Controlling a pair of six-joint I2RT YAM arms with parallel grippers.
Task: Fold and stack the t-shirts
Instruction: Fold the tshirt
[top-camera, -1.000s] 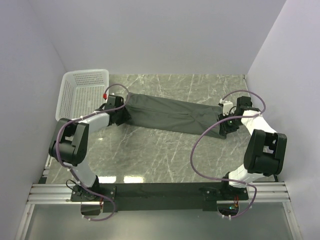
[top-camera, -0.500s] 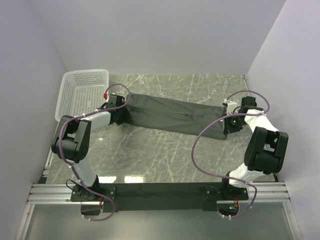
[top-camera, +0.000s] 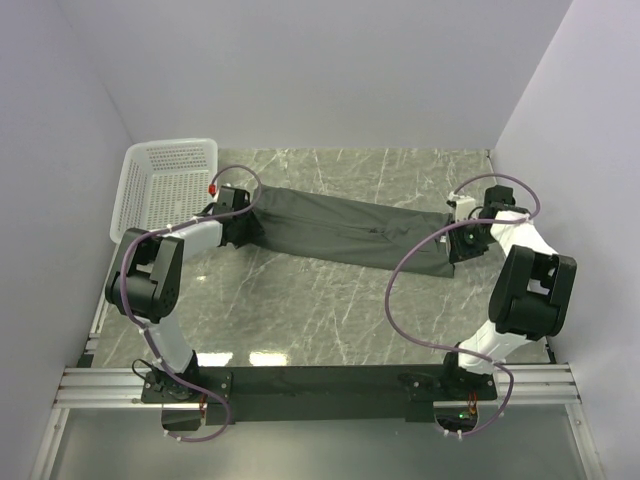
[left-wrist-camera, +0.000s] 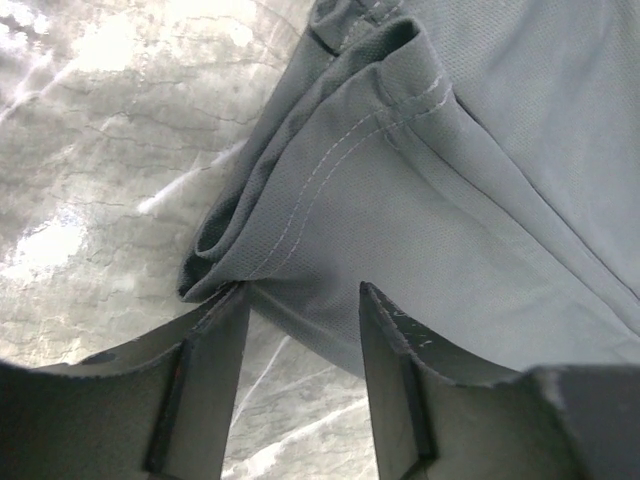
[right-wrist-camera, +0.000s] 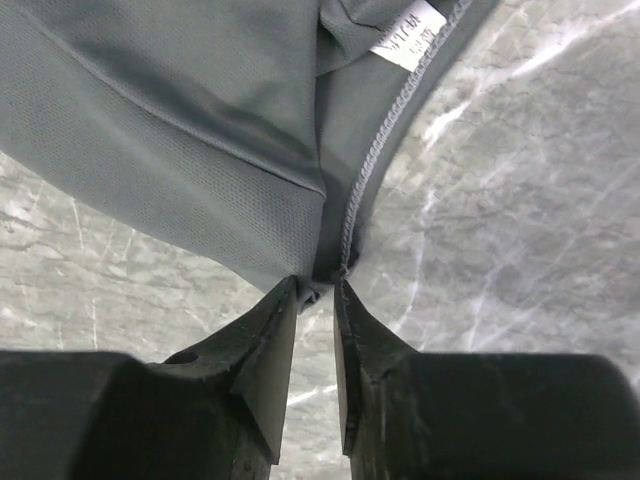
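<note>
The t-shirt (top-camera: 345, 232) lies on the marble table (top-camera: 330, 320) towards its far side, drawn out into one long narrow band; its long axis runs left to right, tilting a little nearer at the right end.

Each arm sits at one end of that band. The left gripper (left-wrist-camera: 302, 295) is at the left end, its jaws standing well apart with bare marble showing low in the gap; the hemmed, bunched edge of the shirt lies just beyond the fingertips and brushes the left one, but nothing looks clamped. The right gripper (right-wrist-camera: 316, 290) is at the right end, its jaws drawn in to a thin slit; the stitched corner of the shirt sits right at the mouth of that slit, with a white label (right-wrist-camera: 405, 42) further up the cloth; whether the corner is really pinched, I cannot tell.

So the cloth reaches away from each gripper towards the other, and neither arm is nearer the middle; any fold likely needs both ends held first.

A white basket (top-camera: 130, 205) stands at the far left, beside the left arm.
</note>
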